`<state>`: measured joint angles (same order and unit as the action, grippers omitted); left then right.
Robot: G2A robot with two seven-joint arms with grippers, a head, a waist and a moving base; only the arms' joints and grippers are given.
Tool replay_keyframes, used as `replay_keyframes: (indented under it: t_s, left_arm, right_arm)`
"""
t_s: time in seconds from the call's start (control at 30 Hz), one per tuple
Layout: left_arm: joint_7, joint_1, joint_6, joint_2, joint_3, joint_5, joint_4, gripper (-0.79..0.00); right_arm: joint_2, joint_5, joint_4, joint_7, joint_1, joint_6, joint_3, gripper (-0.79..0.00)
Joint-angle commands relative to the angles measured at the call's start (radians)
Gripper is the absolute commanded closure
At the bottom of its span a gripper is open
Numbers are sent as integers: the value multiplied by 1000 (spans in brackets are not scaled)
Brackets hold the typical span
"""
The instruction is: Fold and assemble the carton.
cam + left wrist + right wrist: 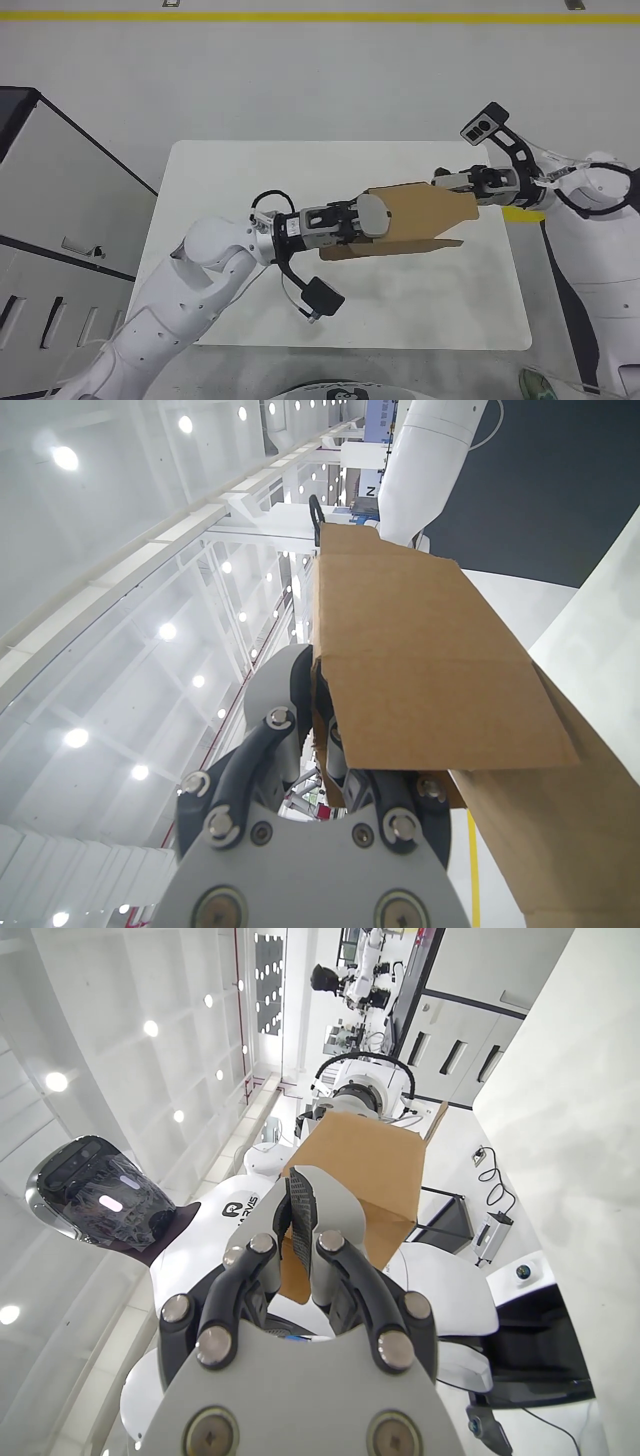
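A brown cardboard carton is held in the air over the white table, partly opened, with one flap hanging toward the near side. My left gripper is shut on the carton's left end. In the left wrist view its fingers pinch a panel edge of the carton. My right gripper is shut on nothing at the carton's far right edge. In the right wrist view the closed gripper is in front of the carton, with the left arm behind it.
A grey cabinet stands along the table's left side. A yellow floor line runs beyond the table's far edge. The table surface lies bare under and around the carton.
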<state>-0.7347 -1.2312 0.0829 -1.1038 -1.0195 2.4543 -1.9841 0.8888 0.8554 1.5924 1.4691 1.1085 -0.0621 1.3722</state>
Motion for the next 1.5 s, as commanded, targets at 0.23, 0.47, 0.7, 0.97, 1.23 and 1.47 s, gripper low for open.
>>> replay_keyframes:
  t_s: [0.23, 0.47, 0.7, 0.97, 1.23, 1.47]
  left_arm:
    - [13, -7, 0, 2, -6, 10, -6, 0]
    - [10, -3, 6, 3, -1, 32, -9, 0]
    - [8, 5, 3, 2, 8, 32, -3, 0]
    - [6, 3, -3, 4, -6, 25, 9, 0]
    - [-1, -7, -7, 7, -17, 19, 15, 0]
    - [-2, -8, -15, 7, -20, 15, 17, 0]
  right_arm:
    - [1, -12, 15, 1, 4, -7, -13, 0]
    - [2, -28, 16, -4, 3, -13, -21, 0]
    - [3, -39, 15, -9, 0, -18, -31, 0]
    - [3, -37, 15, -19, -1, -12, -24, 0]
    - [1, -38, 19, -25, 4, -10, -6, 0]
    - [-1, -43, 18, -25, 7, -13, 1, 0]
